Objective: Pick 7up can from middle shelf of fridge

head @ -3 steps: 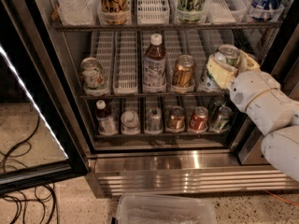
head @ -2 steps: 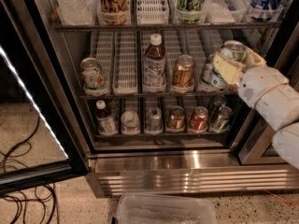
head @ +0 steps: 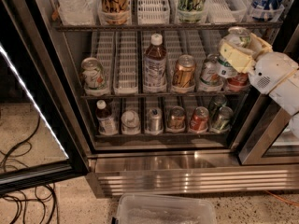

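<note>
My gripper (head: pixel 236 51) is at the right end of the fridge (head: pixel 187 177), in front of the middle shelf (head: pixel 126 90). It is shut on the 7up can (head: pixel 238 32), white and green with a silver top, which is tilted and held above the shelf's front lip. My white arm runs off to the right. Still on the shelf are a white-green can (head: pixel 94 73) at the left, a brown bottle (head: pixel 155 64), a gold-orange can (head: pixel 183 71), another pale can (head: pixel 210 72) and a red can (head: pixel 238 80) partly hidden behind the held can.
The black-framed glass door (head: pixel 35 120) stands open at the left. A clear plastic bin (head: pixel 163 211) sits on the floor in front of the grille. Cables (head: pixel 23 197) lie at bottom left. The lower shelf (head: pixel 163 133) holds several cans and bottles.
The gripper has risen and drawn back to the right with the 7up can in it, lifting it away from its lane on the middle shelf.
</note>
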### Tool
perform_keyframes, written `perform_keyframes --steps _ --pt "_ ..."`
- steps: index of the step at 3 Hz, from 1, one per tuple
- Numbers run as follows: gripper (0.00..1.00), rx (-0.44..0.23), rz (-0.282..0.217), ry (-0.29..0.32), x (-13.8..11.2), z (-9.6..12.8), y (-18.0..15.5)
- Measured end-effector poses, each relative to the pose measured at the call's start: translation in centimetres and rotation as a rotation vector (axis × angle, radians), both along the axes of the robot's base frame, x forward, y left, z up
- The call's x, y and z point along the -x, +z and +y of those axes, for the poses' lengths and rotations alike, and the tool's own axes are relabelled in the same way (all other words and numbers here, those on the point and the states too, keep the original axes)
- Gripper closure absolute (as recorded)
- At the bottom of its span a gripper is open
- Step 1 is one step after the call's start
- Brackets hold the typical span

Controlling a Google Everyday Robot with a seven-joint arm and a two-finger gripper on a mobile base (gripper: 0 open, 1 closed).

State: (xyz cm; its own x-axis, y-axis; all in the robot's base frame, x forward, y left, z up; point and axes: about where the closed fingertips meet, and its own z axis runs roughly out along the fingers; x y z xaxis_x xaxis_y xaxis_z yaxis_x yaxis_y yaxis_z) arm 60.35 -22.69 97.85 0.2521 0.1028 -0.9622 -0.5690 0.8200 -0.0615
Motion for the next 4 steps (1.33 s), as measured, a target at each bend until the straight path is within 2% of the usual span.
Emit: perform_keyframes --steps 1,2,3,4 --pt "1.00 0.002 0.007 0.088 1.4 1.5 0.2" --pt "1.00 0.002 0.007 0.088 1.4 1.5 0.2" --pt "1.00 -0.024 0.026 0.107 2.5 2.8 -0.5" --pt "1.00 -0.055 0.068 0.196 4.0 5.7 -1.3"
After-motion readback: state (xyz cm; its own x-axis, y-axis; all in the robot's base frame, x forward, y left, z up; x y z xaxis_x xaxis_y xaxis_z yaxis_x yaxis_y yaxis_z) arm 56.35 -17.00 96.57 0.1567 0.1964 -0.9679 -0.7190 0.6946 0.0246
